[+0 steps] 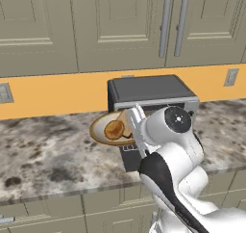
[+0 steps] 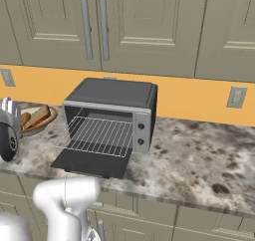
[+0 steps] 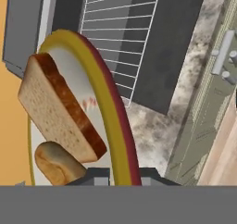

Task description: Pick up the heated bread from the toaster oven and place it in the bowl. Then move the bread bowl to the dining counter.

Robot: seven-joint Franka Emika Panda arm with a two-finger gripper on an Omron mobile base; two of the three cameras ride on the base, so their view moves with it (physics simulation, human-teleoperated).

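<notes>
The bowl (image 3: 111, 126) is round and shallow, with a smooth yellow rim and a pale middle, and the claw (image 3: 121, 176) pinches its rim at 6 o'clock in the hand view, holding it roughly level. Inside, the little round orange-brown heated bread (image 3: 54, 163) sits touching a flat square toast slice (image 3: 55, 116) with a dark crust. The boxy dark toaster oven (image 2: 112, 123), with its thin wire rack (image 2: 99, 134) and door dropped flat, stands on the speckled stone worktop (image 2: 199, 160), and the bowl is at its 9 o'clock in the right base view.

The boxy dark countertop toaster oven (image 2: 112, 116) is set on the mottled stone worktop (image 2: 199, 160), its door (image 2: 92, 163) dropped forward. To its left, the shallow round bowl (image 1: 99, 130) is raised, with the small round bun (image 1: 115, 129) and square toast slice (image 3: 58, 109) in it.
</notes>
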